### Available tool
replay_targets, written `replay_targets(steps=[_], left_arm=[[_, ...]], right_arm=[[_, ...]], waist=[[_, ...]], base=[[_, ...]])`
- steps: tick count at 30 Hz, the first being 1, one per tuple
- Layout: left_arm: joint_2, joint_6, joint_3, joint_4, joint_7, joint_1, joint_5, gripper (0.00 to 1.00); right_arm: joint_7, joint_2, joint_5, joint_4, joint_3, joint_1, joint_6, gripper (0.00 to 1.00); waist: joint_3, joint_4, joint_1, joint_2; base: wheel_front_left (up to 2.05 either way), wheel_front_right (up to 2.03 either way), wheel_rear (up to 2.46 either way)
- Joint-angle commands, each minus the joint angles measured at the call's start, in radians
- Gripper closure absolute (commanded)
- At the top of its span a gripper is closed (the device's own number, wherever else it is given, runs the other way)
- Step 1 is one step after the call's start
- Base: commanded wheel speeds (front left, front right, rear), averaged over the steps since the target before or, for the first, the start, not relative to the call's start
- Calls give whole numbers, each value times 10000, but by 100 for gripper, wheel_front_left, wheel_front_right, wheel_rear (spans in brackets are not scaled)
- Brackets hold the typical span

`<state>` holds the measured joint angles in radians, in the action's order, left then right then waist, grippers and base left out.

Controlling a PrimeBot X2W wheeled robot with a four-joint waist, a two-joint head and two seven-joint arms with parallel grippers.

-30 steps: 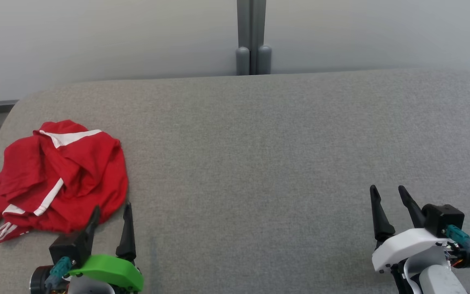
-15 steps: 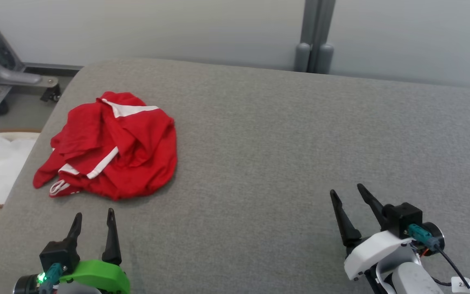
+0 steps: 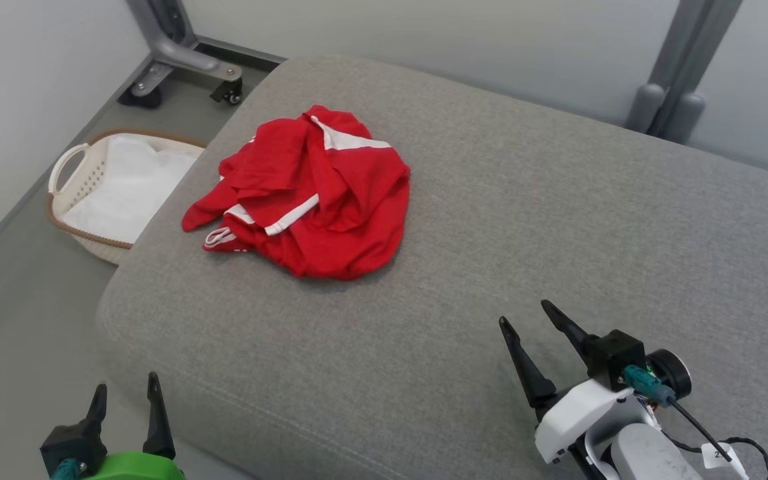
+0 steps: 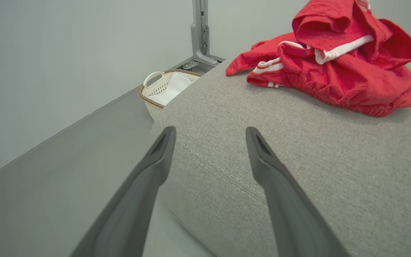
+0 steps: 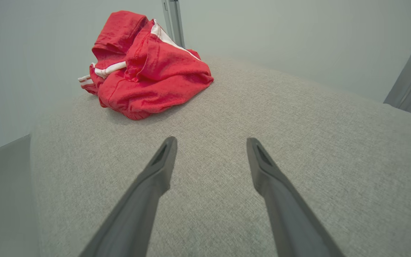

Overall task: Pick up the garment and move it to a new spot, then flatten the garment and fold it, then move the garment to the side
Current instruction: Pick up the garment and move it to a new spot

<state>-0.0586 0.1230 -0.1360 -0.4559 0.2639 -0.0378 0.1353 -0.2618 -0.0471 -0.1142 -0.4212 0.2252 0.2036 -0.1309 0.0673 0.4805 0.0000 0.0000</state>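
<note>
Left end effector and right end effector, both spread, hover well short of the garment.

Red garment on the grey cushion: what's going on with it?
A two-armed robot is facing the crumpled red garment, which lies on the grey cushion near a laundry basket on the floor. The left gripper and right gripper are open, empty and apart from it. Nothing is picked up yet.
</note>
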Motion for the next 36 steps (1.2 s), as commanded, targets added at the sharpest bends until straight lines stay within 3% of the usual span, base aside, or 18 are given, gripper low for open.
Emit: replay_targets(steps=[1,7,13,27,36], left_arm=[[35,55,-16,-57,10,107,162,0],[64,82,184,-162,9,-412,684,0],[-57,88,1073,-311,9,-1444,1525,0],[-2031,90,3456,-877,9,-5549,3716,0],[-3248,91,5323,-2708,-18,-7291,5661,0]], right_arm=[[-47,-65,-57,-113,21,104,1,0],[-47,-65,221,-112,-37,386,3,0],[-47,-66,727,105,-254,740,5,0],[-47,-60,1044,837,-429,1194,5,0],[-47,-55,1011,981,-324,1430,5,0]], waist=[[295,478,0,0],[845,89,0,0],[1592,-486,0,0],[2954,-1596,0,0],[3462,-2313,0,0]], base=[[0,0,0],[0,0,0],[0,0,0],[0,0,0],[0,0,0]])
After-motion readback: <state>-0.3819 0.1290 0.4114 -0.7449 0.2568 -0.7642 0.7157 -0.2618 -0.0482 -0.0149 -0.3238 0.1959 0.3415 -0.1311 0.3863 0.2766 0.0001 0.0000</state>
